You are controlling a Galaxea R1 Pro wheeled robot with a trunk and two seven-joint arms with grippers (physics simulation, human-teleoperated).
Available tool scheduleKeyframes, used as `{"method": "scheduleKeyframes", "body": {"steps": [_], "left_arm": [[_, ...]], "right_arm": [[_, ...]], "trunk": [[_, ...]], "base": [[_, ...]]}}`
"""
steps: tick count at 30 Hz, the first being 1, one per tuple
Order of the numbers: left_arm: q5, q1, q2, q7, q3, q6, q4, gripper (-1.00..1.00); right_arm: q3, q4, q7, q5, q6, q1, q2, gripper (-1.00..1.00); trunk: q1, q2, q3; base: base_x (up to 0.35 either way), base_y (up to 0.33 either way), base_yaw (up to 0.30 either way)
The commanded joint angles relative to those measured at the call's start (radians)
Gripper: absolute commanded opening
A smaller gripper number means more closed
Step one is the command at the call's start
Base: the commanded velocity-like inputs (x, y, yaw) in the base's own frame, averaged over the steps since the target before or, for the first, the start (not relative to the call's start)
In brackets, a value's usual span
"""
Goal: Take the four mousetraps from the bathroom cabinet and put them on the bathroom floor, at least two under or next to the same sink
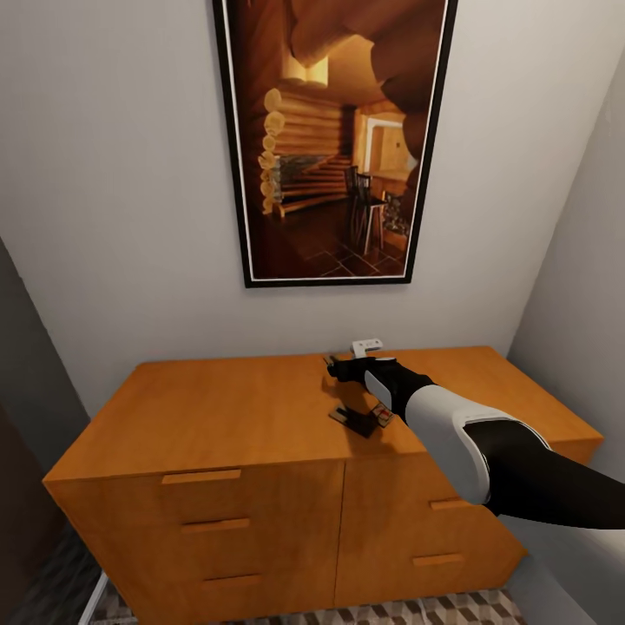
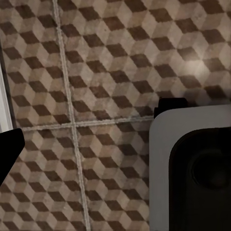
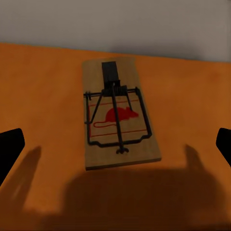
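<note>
We see the cabinet point(image 1: 217, 417) with every drawer front shut, so whatever is inside is hidden from us. On its flat top, toward 5 o'clock of centre in the head view, a mousetrap point(image 1: 354, 419) lies beside our right arm, partly covered by the wrist. The small white camera on our right wrist shows below a framed picture point(image 1: 334, 139) of a log interior.

Our right gripper point(image 3: 115, 144) has its jaws spread wide: in the right wrist view the two dark fingertips point(image 3: 9, 149) sit at 9 and 3 o'clock, touching nothing and holding nothing. The mousetrap point(image 3: 118, 113) lies flat on the orange wood between them, slightly beyond the tips, its long axis running away from the gripper, red mouse mark under the wire.

In the left wrist view one dark fingertip of our left gripper point(image 2: 8, 147) hangs above the bathroom floor point(image 2: 106, 72); we cannot tell how its jaws stand.
</note>
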State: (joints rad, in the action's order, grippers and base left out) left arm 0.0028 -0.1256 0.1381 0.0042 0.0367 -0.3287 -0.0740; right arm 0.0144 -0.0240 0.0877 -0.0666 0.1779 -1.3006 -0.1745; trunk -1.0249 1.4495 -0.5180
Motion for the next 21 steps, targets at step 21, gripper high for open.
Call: {"method": "scheduleKeyframes", "body": {"steps": [21], "left_arm": [[0.000,-0.002,0.000,0.000,0.003,-0.007,-0.004,1.00]], "right_arm": [[0.001,-0.002,0.003,-0.007,0.006,0.000,0.000,1.00]], "trunk": [[0.000,0.001,-0.002]], "base": [[0.040,0.000,0.000]]}}
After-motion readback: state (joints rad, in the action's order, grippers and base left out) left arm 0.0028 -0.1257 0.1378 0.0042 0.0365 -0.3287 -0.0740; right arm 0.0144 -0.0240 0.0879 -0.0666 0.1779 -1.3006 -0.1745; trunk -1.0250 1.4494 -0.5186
